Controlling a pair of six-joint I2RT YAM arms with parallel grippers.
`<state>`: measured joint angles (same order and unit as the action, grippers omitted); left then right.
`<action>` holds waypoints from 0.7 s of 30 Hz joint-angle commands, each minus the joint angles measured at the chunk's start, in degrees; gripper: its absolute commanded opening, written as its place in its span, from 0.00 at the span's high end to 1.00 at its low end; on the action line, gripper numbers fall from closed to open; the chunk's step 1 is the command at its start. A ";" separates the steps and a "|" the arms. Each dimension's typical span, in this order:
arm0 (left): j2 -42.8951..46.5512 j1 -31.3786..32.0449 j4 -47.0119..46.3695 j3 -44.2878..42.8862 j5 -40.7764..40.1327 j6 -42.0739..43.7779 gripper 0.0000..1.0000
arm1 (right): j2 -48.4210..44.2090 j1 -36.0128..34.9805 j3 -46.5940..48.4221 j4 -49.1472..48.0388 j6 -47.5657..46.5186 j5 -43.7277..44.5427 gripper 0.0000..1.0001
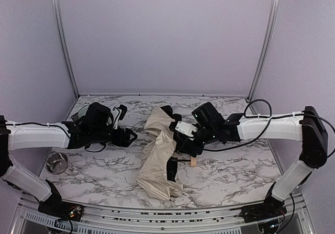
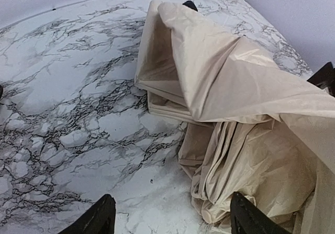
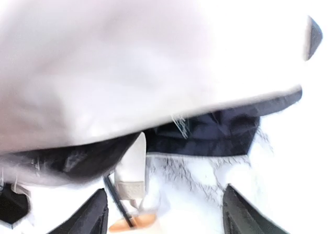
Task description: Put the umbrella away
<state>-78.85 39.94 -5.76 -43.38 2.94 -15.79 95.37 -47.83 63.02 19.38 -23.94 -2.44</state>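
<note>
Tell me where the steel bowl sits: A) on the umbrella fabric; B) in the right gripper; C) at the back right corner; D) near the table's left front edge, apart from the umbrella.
D: the steel bowl stands at the left near edge, bare table between it and the umbrella.

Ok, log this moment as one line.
umbrella: crumpled, lying loose, not stowed | left claw: open, beside it | right claw: open, over it | steel bowl: far left, apart
</note>
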 commanded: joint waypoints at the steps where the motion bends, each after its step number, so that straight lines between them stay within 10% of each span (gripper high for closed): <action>1: -2.04 -0.33 4.33 -2.07 1.00 -0.94 0.27 | -9.51 0.11 -7.10 -7.22 14.92 3.38 0.26; 9: -7.65 -0.31 6.51 -4.22 4.41 -2.20 0.31 | -9.56 4.08 -11.44 1.23 48.29 3.75 0.48; 21: -21.36 1.56 10.93 -12.80 17.33 -7.78 0.49 | 1.56 0.12 -10.63 -6.80 56.68 -2.54 0.68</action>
<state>-98.08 40.12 2.09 -53.28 15.11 -21.34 93.01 -45.56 50.15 15.35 28.58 -1.41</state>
